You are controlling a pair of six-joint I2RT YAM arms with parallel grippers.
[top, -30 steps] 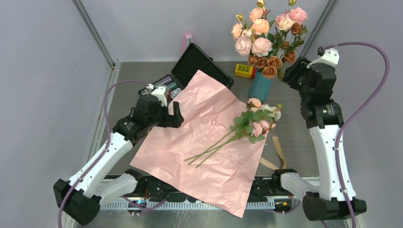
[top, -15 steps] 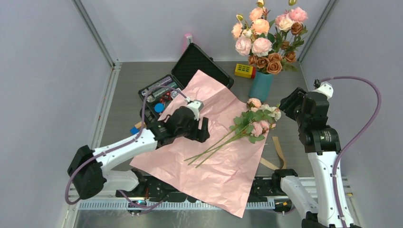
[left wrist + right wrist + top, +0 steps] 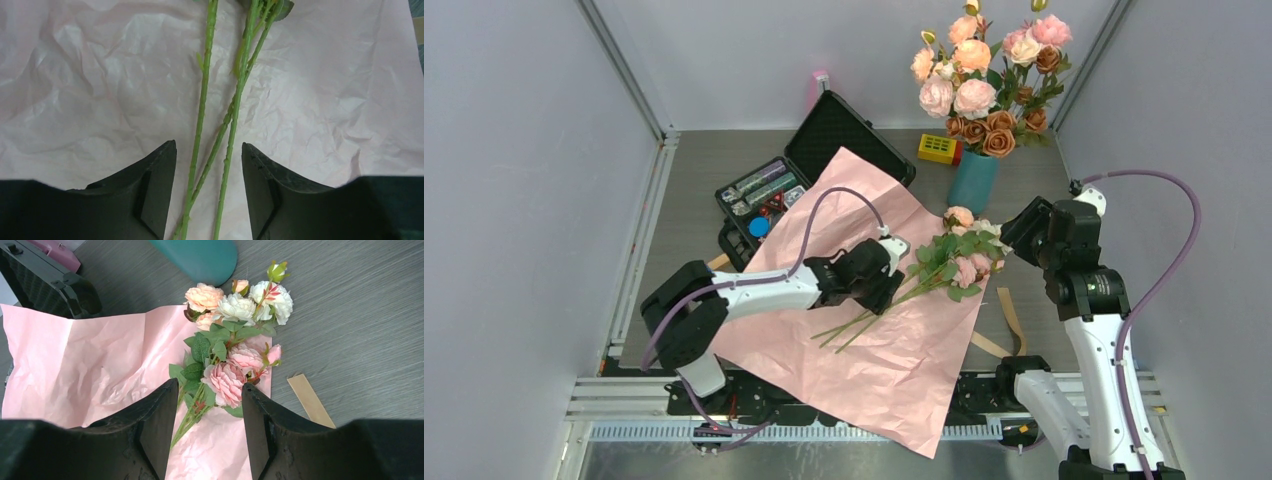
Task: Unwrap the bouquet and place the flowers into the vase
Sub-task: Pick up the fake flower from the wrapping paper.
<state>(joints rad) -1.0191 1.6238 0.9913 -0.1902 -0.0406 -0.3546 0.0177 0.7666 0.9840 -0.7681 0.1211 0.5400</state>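
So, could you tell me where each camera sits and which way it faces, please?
Top external: above and behind the arms, looking down at the table; both arms show, the left arm over the pink paper, the right arm beside the flowers.
Left wrist: on the left arm, looking down at green stems on the paper, between its own jaws.
Right wrist: on the right arm, looking down past its jaws at rose heads and the vase.
Shared: all show the flowers and pink paper.
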